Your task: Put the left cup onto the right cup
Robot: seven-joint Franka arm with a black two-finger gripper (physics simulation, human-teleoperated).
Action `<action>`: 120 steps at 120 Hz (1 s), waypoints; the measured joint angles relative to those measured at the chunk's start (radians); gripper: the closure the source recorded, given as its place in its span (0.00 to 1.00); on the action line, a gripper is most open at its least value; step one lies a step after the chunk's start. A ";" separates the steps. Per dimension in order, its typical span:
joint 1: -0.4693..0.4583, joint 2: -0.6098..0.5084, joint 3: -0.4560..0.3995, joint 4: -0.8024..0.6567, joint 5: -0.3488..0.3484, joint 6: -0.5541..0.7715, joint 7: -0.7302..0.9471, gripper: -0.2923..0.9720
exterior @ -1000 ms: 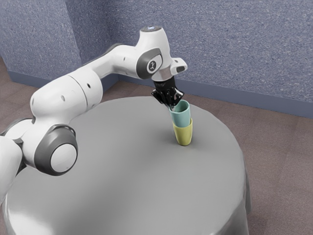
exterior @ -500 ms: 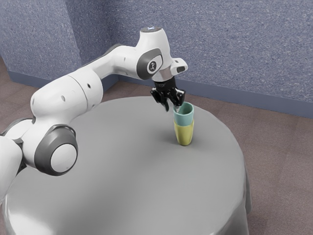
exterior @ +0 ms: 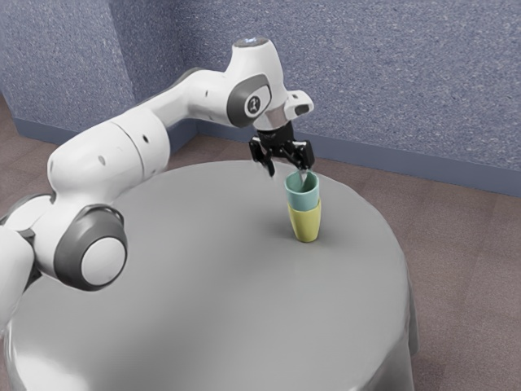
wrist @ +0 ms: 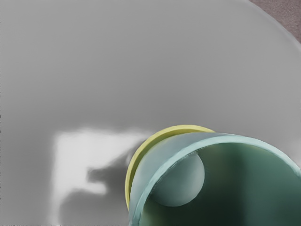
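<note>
The teal cup point(exterior: 302, 193) sits nested in the yellow cup point(exterior: 305, 224), upright, its rim and upper wall standing proud of the yellow rim. The pair stands on the round grey table point(exterior: 203, 309), toward the far side on the exterior view's right. In the wrist view the teal cup point(wrist: 225, 188) lies just under the hand, mouth up and empty, with a crescent of the yellow cup point(wrist: 141, 155) showing around it against the table point(wrist: 141, 70).

The gripper point(exterior: 286, 167) hangs just above the teal rim with its jaws spread apart, pinching nothing; whether one tip touches the rim cannot be told. Judged from this, the stacking looks done.

Both cups look like thin-walled, rigid tumblers, probably light and smooth (so likely slippery under hard pads). The tapered shape lets one drop into the other but also means a side grasp could slide upward. If it needed taking up again, the sensible hold would be across the rim wall, one jaw inside and one outside, on the exposed teal band above the yellow rim. A stack this tall and light could tip if nudged sideways.

Neither cup carries a label, brand or print. The arm point(exterior: 122, 163) bears a small dark mark point(exterior: 254, 103) on a joint cap, too small to read.
</note>
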 joint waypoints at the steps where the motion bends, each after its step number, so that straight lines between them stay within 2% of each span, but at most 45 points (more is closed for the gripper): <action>1: 0.000 -0.002 0.000 -0.001 0.000 0.000 0.000 0.28; 53: 0.002 -0.133 0.007 -0.112 0.001 -0.013 0.003 0.26; 120: 0.031 -0.410 0.020 -0.336 0.008 -0.065 0.010 0.25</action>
